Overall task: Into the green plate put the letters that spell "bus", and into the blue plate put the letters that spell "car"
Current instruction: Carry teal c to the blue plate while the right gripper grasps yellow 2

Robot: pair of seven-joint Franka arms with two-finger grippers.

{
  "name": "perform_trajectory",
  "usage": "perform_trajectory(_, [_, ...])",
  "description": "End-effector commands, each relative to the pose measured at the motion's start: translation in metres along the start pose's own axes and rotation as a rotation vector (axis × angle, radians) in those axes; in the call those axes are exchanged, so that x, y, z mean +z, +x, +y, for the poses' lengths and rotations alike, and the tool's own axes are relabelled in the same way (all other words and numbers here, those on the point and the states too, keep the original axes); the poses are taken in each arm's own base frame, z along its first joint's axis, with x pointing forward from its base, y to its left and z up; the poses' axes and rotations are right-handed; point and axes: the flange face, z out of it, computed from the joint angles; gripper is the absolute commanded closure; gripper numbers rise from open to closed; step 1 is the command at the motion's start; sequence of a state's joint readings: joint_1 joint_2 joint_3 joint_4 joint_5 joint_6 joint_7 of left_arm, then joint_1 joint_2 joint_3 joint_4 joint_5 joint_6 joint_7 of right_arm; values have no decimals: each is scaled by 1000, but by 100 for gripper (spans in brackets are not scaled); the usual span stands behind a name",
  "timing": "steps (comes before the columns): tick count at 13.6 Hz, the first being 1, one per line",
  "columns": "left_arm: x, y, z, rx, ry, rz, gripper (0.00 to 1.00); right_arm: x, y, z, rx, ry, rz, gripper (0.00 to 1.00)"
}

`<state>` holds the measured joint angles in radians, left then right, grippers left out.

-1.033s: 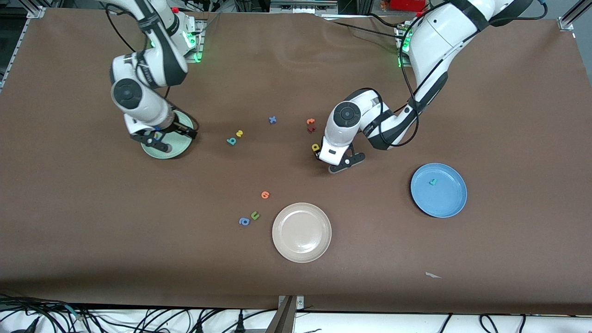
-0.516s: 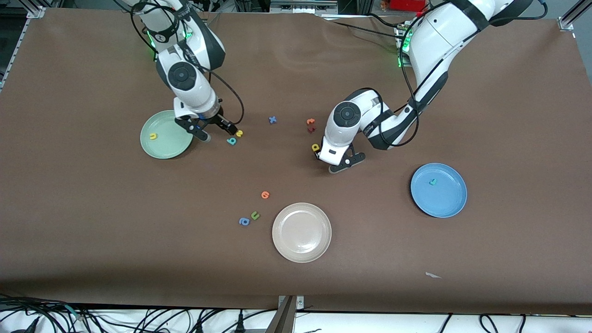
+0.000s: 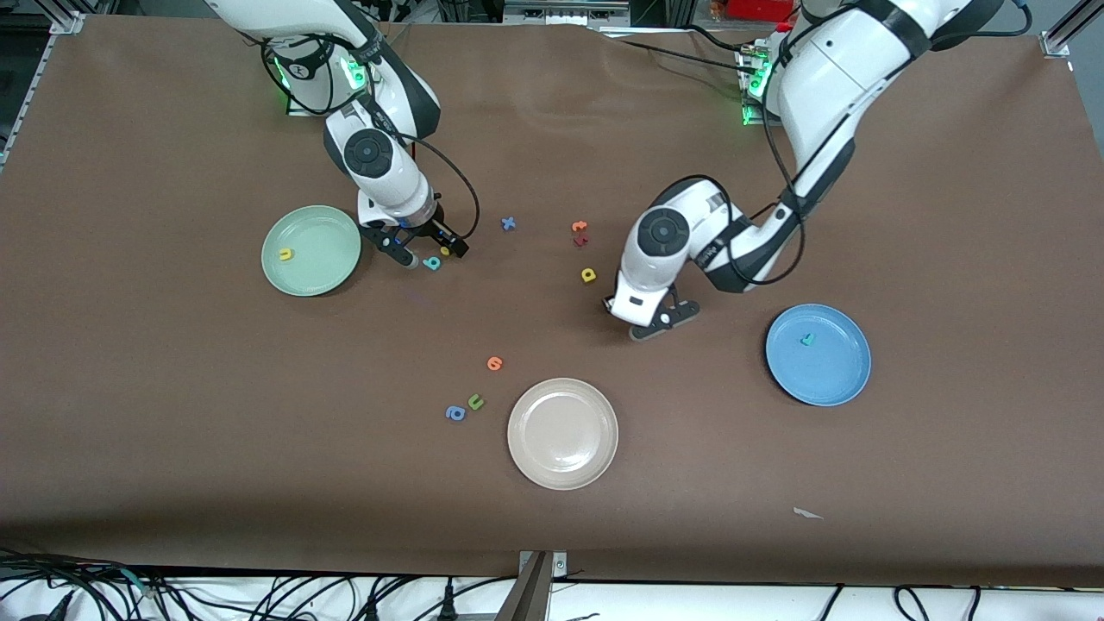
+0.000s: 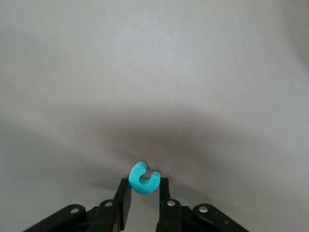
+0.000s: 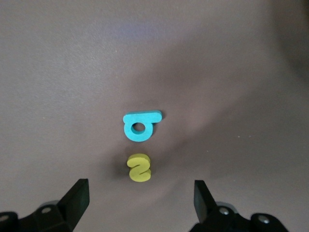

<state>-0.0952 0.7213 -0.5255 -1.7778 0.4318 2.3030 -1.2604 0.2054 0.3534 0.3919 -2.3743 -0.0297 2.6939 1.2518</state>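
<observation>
The left gripper is clamped on the teal "c", which is pinched only at the very fingertips, over bare table between the yellow "a" and the blue plate. With so little foam between the pads, the "c" could be twisted out or dropped on the way to the plate, and a slip would leave it on the table short of the rim. One teal letter, taken to be the "r", already lies in the blue plate.

The right gripper is held with its fingers spread wide, low over the teal "b" and the yellow "s". These two lie almost touching, so both could be caught at once, or one could be flicked away as the other is closed upon. A grip centred between them would likely take neither cleanly.

The yellow "u" lies in the green plate. The yellow "a" waits on the table, close to orange letters that could be taken by mistake.
</observation>
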Motion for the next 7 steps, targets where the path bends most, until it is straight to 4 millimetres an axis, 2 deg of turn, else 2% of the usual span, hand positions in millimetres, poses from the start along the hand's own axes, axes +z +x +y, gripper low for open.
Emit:
perform_trajectory(1, [-30,54,-23,73,60,-28,79,10,-5,-4,5,10,-10,14])
perform_trajectory(4, [-55,115,-73,206,132,-104,79,14,-4,-2,-12,2,-10,27])
perform_trajectory(7, [-63,163,-126,330,134,-139,79,16,-5,-1,-13,-2,-12,27])
